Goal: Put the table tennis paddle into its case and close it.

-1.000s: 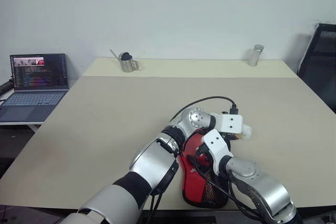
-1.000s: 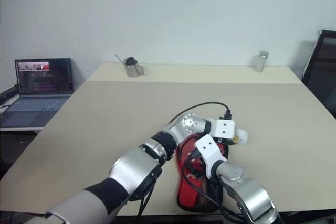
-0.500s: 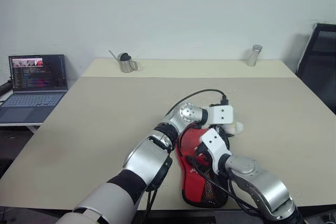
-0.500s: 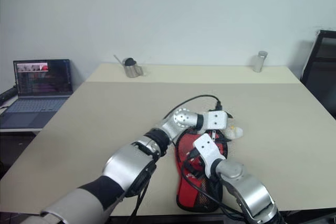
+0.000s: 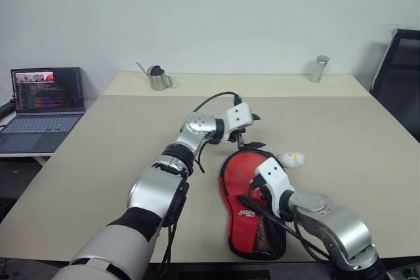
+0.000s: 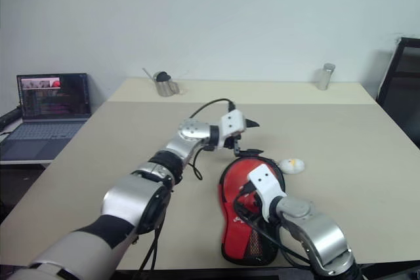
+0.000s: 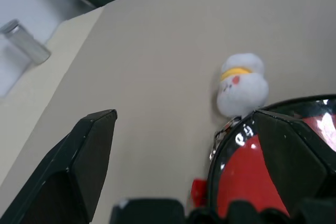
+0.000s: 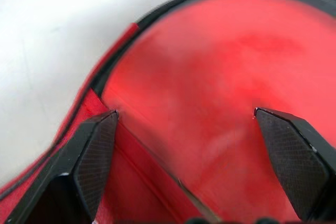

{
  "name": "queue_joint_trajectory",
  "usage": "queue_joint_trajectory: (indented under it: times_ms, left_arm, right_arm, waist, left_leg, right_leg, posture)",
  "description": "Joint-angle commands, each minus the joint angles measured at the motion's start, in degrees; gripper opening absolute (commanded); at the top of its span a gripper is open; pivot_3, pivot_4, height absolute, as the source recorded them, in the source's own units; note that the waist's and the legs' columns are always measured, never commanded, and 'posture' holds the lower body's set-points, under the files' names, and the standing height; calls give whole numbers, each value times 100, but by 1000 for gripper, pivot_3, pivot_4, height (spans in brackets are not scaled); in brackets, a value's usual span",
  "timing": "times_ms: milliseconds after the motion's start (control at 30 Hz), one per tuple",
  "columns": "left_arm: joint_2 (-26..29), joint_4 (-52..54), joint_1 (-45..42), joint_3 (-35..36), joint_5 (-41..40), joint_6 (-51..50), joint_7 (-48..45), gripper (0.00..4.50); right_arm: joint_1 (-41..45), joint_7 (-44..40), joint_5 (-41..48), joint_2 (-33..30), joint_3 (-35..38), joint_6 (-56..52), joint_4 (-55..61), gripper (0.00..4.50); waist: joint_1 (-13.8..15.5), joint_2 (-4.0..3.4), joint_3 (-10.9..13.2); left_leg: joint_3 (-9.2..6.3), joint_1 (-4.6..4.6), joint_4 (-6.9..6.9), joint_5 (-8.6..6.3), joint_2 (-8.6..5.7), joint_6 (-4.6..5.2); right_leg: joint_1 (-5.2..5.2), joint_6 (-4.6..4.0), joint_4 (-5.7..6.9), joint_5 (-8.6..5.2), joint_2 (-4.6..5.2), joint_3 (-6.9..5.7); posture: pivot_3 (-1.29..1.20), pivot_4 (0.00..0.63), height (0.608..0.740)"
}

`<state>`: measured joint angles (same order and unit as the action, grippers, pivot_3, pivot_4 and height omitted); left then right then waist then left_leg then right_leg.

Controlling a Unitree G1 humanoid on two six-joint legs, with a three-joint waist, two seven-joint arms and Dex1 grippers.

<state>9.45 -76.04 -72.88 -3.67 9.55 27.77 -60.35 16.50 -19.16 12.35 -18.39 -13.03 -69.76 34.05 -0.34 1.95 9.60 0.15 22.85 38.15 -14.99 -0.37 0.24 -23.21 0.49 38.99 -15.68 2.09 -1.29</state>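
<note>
The case (image 5: pixel 244 191) lies flat near the table's front edge, red printed side up, with its mesh pocket (image 5: pixel 268 244) toward me. The table tennis paddle is hidden. My left gripper (image 5: pixel 256 130) hovers open just beyond the case's round end, holding nothing. In the left wrist view the case's black rim (image 7: pixel 247 129) sits by one finger. My right gripper (image 8: pixel 185 113) is open low over the case's red face (image 8: pixel 210 72), its wrist block (image 5: pixel 272 176) above the case's middle. A small white plush charm (image 5: pixel 291 159) lies beside the round end.
At the table's far edge stand a metal pitcher (image 5: pixel 157 78) and a metal cylinder (image 5: pixel 319 68). A laptop (image 5: pixel 46 100) sits on a side table to the left. A black chair (image 5: pixel 401 77) is at the right.
My left gripper has opened, lifted off the case's round end and moved away to the left and farther back, uncovering the plush charm. The right arm has stayed almost still.
</note>
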Motion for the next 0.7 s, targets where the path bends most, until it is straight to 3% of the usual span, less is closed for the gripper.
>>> queue_joint_trajectory:
  times_ms: [33,200,333,467,600,700]
  left_arm:
    - [159,418,57,407,-547,-210,-232,4484]
    - [393,1314,639,500,-999,-504,-869,4484]
    - [514,2469,1238,271,-1281,-1249,-1445,4484]
    - [677,3473,1793,-68,-1359,-1919,-1813,4484]
    - [668,3994,2132,-383,-1355,-2385,-1879,4484]
    - [643,4255,2343,-662,-1274,-2580,-1816,4484]
  right_arm:
    - [184,-30,276,80,521,-369,537,4500]
    - [574,-314,895,166,1326,-1172,1158,4500]
    - [874,-857,1415,-395,1899,-1490,1430,4500]
    - [920,-1702,1632,-2015,2161,-859,1167,4500]
    - [720,-2569,1094,-3563,1741,884,399,4500]
    - [711,-3031,551,-4158,1218,2176,-263,4500]
  waist:
    - [3,0,3]
    - [-10,-1,4]
    - [-10,-2,5]
    - [13,-6,7]
    - [16,-4,8]
    - [1,-4,8]
  left_leg:
    - [-1,3,0,0,0,0]
    - [-2,5,-1,0,4,0]
    - [-3,6,0,0,3,0]
    - [-2,7,0,0,-4,0]
    - [-3,4,-1,0,1,1]
    - [4,1,-1,0,0,1]
  right_leg:
    - [-2,0,0,0,0,-2]
    - [-6,-1,0,0,8,0]
    - [-5,-1,-2,1,11,0]
    - [-4,-1,-4,0,10,-1]
    - [-3,-1,-4,0,9,0]
    - [0,0,-4,0,6,6]
  posture:
    - [0,150,740]
    - [0,150,740]
    - [0,150,740]
    - [0,150,740]
    - [0,150,740]
    - [0,150,740]
